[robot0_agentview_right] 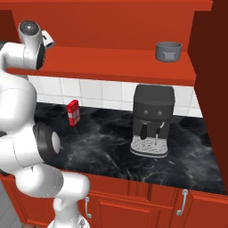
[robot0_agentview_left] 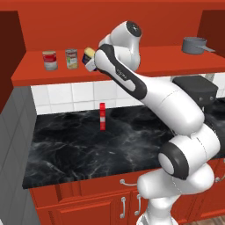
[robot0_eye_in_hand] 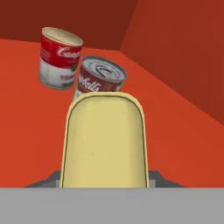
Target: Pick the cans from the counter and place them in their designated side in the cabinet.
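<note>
**Rectangular tin going onto the shelf beside the round cans**

From the left base view, the arm is reaching up over the counter (robot0_agentview_left: pixel 88 145) with the gripper (robot0_agentview_left: pixel 91 60) at the left part of the cabinet (robot0_agentview_left: pixel 154 61) shelf. It is carrying the rectangular tin (robot0_agentview_left: pixel 89 53), whose pale yellow face is showing just right of the yellow-green can (robot0_agentview_left: pixel 71 58). The red-and-white can (robot0_agentview_left: pixel 50 60) is standing further left. I am judging that the tin is being set down, so it wants lowering flat and gently, kept off the yellow-green can, which looks very near. Open shelf is lying to the right, well short of the grey pot (robot0_agentview_left: pixel 194 45). Below, the tall red-and-white box (robot0_agentview_left: pixel 102 117) is standing alone on the marble.

From the right base view, the arm's upper joints are covering most of the hand, and I cannot tell there how the fingers are set. The coffee machine (robot0_agentview_right: pixel 152 120) is sitting well to the right on the counter, clear of any retreat path downward and back.

From the hand view, the tin is filling the middle, with its yellow face (robot0_eye_in_hand: pixel 104 140) toward the camera, and the fingers seem to be pinching it at its sides, though the pads themselves are hidden. Both round cans are standing just beyond its far edge, and the cabinet's back wall is closing in on the right, so pulling straight back is looking safest.
</note>
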Controlling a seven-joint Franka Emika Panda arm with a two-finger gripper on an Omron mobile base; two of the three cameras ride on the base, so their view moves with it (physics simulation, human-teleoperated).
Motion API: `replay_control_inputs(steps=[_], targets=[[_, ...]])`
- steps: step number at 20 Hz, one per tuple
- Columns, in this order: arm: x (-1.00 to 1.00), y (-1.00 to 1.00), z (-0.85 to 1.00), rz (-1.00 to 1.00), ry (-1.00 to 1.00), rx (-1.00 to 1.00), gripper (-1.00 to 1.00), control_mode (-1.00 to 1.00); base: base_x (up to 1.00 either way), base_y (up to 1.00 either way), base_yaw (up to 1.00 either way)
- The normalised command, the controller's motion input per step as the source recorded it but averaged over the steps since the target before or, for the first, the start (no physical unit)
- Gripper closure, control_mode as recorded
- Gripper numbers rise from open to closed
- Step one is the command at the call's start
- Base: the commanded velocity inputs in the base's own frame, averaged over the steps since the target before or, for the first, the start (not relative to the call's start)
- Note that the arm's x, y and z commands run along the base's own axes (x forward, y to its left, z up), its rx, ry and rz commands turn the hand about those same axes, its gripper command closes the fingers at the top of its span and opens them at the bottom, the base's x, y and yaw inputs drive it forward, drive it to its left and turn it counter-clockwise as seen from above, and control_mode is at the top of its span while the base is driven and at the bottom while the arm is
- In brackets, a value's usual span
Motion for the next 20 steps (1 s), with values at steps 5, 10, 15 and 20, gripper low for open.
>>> replay_control_inputs(steps=[5,10,15,20], targets=[[0.17,0.02,-0.29,0.00,0.00,-0.01,1.00,-1.00,0.00,0.00,0.00],[0.17,0.02,-0.31,0.00,0.02,-0.01,1.00,-1.00,0.00,0.00,0.00],[0.18,0.02,-0.31,0.00,0.02,-0.01,1.00,-1.00,0.00,0.00,0.00],[0.16,0.01,-0.30,0.00,0.00,-0.01,1.00,-1.00,0.00,0.00,0.00]])
